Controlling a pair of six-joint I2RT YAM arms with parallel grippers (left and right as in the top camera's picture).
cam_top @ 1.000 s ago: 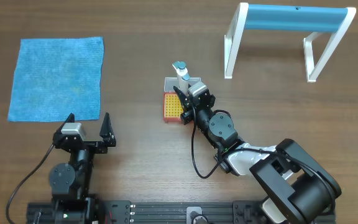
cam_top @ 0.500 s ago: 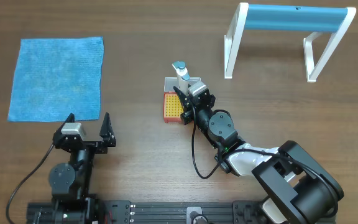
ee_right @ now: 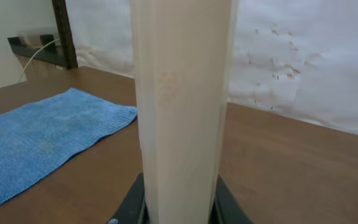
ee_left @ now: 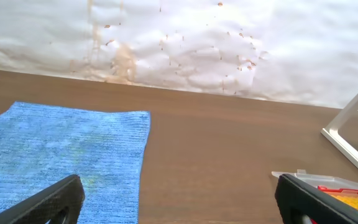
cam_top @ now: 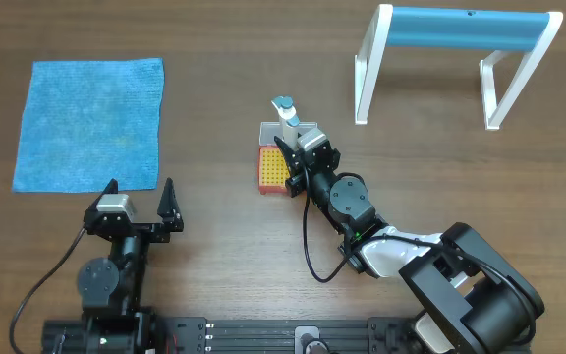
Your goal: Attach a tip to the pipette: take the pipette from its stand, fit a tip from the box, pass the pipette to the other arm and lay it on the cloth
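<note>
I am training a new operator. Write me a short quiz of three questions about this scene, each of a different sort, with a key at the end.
1. Fill in: the cloth is ____ in colour.
2. True or false: the left gripper is open and holds nothing.
3. Where is the pipette?
A) on the cloth
B) in the right gripper
C) in the left gripper

Key: 1 blue; 2 true; 3 B.

passage: table (cam_top: 214, 118) strip between cloth (cam_top: 88, 124) and tip box (cam_top: 273, 169) | obstacles: right gripper (cam_top: 289, 149) clamping pipette (cam_top: 284, 108) at box, stand (cam_top: 460, 28) well apart at far right
</note>
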